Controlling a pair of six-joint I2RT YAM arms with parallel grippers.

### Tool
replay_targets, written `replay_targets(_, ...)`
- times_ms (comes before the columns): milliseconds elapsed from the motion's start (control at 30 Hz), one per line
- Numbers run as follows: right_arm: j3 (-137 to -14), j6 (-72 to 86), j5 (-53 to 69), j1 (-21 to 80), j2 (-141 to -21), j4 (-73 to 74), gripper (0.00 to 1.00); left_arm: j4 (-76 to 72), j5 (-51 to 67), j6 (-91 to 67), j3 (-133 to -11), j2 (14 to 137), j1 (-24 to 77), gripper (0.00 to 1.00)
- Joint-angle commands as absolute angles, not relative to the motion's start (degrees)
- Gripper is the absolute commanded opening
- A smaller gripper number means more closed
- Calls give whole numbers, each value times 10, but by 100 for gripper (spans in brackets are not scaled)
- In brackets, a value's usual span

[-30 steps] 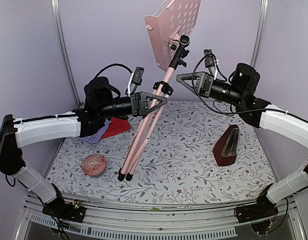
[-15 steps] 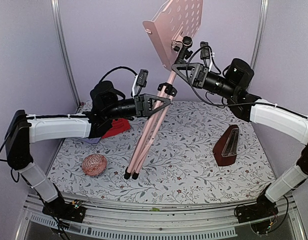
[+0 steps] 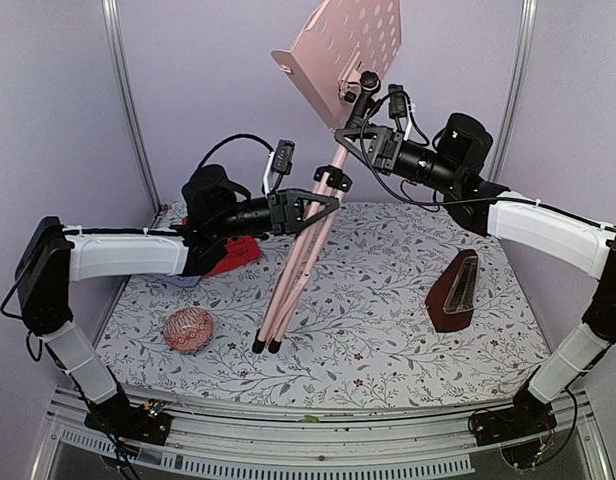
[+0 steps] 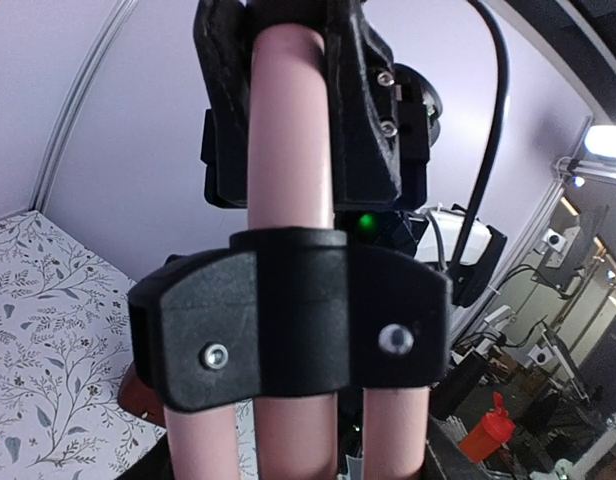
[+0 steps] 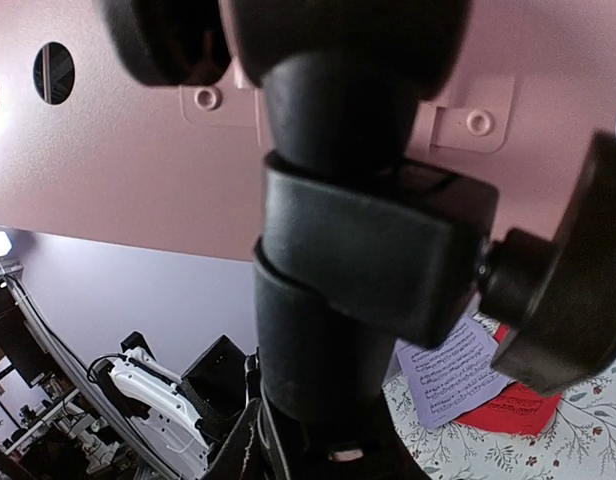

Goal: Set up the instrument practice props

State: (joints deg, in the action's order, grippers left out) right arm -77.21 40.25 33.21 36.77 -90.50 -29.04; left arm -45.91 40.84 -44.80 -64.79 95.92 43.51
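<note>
floral surface (image 3: pixel 388 330) below: left end effector (image 3: pixel 323 200) and right end effector (image 3: pixel 346 132) both pinch the tilted music stand (image 3: pixel 292 275). i'd raise it upright slowly.

Music stand (image 3: pixel 338 60) desk top cropped, sheet pages (image 3: pixel 233 255) mostly behind L arm (image 3: pixel 128 255)
</note>
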Motion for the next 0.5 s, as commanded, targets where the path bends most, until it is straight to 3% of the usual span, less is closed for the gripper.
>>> replay_targets(0, -814, 297, 300, 375, -902, -281, 0, -551, 390, -381, -644, 921, 411, 59)
replay_targets(167, -831, 208, 255, 381, -902, -263, 0, -418, 321, -283, -621, 877, 403, 81)
replay_targets(467, -887, 129, 220, 387, -919, -257, 0, -283, 202, -171, -588, 807, 405, 81)
